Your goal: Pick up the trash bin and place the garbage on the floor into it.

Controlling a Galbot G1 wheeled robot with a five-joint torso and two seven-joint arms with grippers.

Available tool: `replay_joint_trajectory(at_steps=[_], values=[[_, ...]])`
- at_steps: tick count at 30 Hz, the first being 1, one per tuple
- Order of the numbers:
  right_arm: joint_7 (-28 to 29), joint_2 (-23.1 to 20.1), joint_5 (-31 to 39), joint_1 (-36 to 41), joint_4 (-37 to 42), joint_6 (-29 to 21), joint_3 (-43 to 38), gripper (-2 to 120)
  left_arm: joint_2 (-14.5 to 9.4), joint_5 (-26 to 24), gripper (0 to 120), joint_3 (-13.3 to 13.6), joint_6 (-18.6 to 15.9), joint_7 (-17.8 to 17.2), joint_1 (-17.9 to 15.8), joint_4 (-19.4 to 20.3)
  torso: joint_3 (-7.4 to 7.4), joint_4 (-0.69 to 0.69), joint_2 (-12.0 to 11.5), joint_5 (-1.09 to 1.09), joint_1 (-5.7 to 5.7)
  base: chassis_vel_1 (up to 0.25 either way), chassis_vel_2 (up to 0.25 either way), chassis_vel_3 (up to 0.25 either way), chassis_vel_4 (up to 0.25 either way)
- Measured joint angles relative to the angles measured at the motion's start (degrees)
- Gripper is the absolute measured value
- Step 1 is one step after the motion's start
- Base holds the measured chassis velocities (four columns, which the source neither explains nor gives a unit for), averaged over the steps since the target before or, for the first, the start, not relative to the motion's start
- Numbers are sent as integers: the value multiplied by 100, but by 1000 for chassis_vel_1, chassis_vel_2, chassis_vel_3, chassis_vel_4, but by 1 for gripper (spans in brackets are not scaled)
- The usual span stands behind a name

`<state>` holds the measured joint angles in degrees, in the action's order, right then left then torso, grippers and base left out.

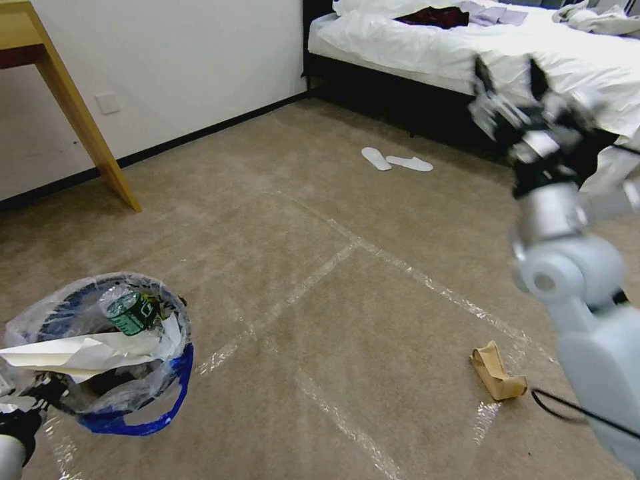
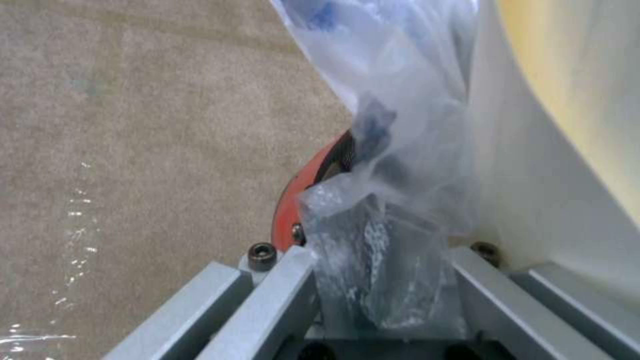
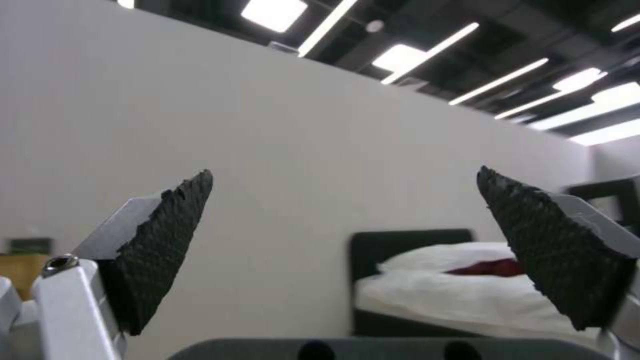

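holding the trash bin [image 1: 100,347] low at the robot's near left, left pincer [image 2: 373,280] pinching its rim and clear liner; bottle and paper already inside. brown paper bag [image 1: 497,373] lies on the floor [image 1: 333,280] near right: best reached by dropping the arm straight over it. right pincer [image 1: 510,77] raised high, spread, empty, pointing toward the bed [image 1: 467,47].

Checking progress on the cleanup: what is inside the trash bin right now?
Inside the trash bin, held by the left gripper, lie a green-labelled bottle and crumpled white paper. Whatever lies beneath them is covered by the paper and the crinkled liner.
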<state>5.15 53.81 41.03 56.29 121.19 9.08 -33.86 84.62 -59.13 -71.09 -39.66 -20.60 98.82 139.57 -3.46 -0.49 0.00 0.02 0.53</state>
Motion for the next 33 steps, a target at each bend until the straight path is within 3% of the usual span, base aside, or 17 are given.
replay_joint_trajectory(at_steps=[6, 11, 20, 33], values=[[62, 452, -744, 1312, 276, 333, -690, 100, 32, 90, 0, 33, 34, 63, -25, -9, 0, 2, 0, -3, 0, 0, 0, 0, 0], [162, 669, -999, 1768, 279, 402, -900, 100, 35, 97, 0, 56, 40, 76, -77, -39, 0, 0, 0, -2, 0, 0, 0, 0, 0], [122, 740, -1134, 2107, -76, 766, -1163, 100, 39, 180, 0, 130, 48, 116, -223, -130, -1, 1, 0, -2, 0, 0, 0, 0, 0], [77, 850, -1269, 2106, -209, 871, -920, 100, 46, 212, 0, 82, 73, 157, -211, -183, -1, 2, 0, -2, 0, 0, 0, 0, 0]])
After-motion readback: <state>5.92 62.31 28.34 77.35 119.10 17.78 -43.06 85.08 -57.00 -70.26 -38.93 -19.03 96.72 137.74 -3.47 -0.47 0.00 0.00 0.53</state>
